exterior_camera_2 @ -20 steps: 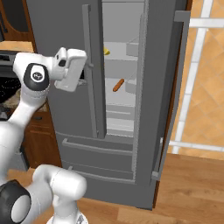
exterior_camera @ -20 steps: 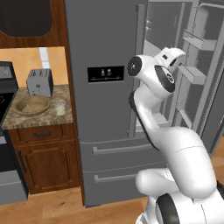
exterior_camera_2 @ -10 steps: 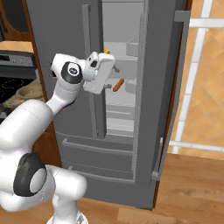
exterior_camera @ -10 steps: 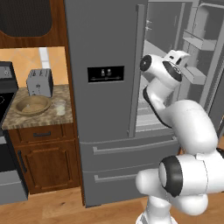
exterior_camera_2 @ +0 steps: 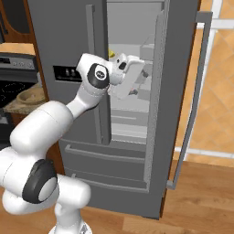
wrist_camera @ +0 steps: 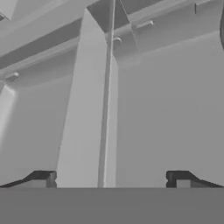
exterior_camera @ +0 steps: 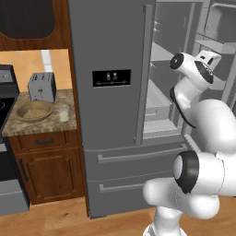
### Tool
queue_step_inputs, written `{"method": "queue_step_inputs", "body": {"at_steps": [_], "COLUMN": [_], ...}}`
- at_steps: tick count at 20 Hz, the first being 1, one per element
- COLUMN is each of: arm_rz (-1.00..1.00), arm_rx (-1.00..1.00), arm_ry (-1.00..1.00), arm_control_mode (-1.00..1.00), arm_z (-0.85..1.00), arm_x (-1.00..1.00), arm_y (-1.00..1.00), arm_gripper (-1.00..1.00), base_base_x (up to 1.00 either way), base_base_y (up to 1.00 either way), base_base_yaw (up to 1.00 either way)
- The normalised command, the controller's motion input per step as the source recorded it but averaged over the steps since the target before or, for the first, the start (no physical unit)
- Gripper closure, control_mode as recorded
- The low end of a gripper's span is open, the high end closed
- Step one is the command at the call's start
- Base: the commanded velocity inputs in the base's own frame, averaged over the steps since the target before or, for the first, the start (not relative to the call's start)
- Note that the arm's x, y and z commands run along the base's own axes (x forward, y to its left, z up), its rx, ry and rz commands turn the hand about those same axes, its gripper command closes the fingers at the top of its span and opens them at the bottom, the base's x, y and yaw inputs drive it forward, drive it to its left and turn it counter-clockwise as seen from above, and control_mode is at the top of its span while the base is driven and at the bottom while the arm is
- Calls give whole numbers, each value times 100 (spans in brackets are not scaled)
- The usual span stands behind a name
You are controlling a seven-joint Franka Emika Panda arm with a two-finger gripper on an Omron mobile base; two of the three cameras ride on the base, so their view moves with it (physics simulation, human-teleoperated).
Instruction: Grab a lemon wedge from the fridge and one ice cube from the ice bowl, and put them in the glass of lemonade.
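The pincer (wrist_camera: 112,179) stands spread wide and holds nothing; in the hand view its two dark fingertips (wrist_camera: 43,178) rise far apart at the bottom of the frame, in front of pale grey fridge walls and shelf edges. In the right base view the pincer (exterior_camera_2: 145,73) sits at the middle of the frame, reaching into the open right side of the fridge (exterior_camera_2: 64,50) at the level of the upper shelves. A small bright-yellow piece, probably the lemon wedge (exterior_camera_2: 111,53), shows just above the white hand, on an upper shelf; the fridge's left door covers part of it. In the left base view the white hand (exterior_camera: 205,62) is at the upper right of the frame, inside the open fridge (exterior_camera: 110,115), whose left door with the black dispenser panel (exterior_camera: 111,77) is closed. At the left of this frame the granite counter (exterior_camera: 46,125) carries the ice bowl (exterior_camera: 33,110), round and tan-brown. The glass of lemonade (exterior_camera: 63,112) stands just beside the bowl, toward the fridge. A grey toaster (exterior_camera: 41,86) stands behind them against the wall. I cannot make out an ice cube in the bowl.
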Motion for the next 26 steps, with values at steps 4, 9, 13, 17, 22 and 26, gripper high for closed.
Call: {"method": "queue_step_inputs", "body": {"at_steps": [4, 9, 13, 17, 22, 26], "arm_rz": [0, -4, 0, 0, 0, 0], "arm_rx": [0, 0, 1, 15, 79, 100], "arm_ry": [2, 0, -11, -17, -27, -21], "arm_control_mode": [-100, -100, -100, -100, -100, -100], "arm_z": [0, 0, 0, -1, -41, -46], "arm_x": [0, -1, -4, -5, -1, 0], "arm_y": [-94, 5, 96, 93, 12, 1], "arm_gripper": [-100, -100, -100, -100, -100, -100], "base_base_x": [0, 0, 0, 0, 0, 0], "base_base_y": [0, 0, 0, 0, 0, 0], "base_base_yaw": [0, 0, 0, 0, 0, 0]}}
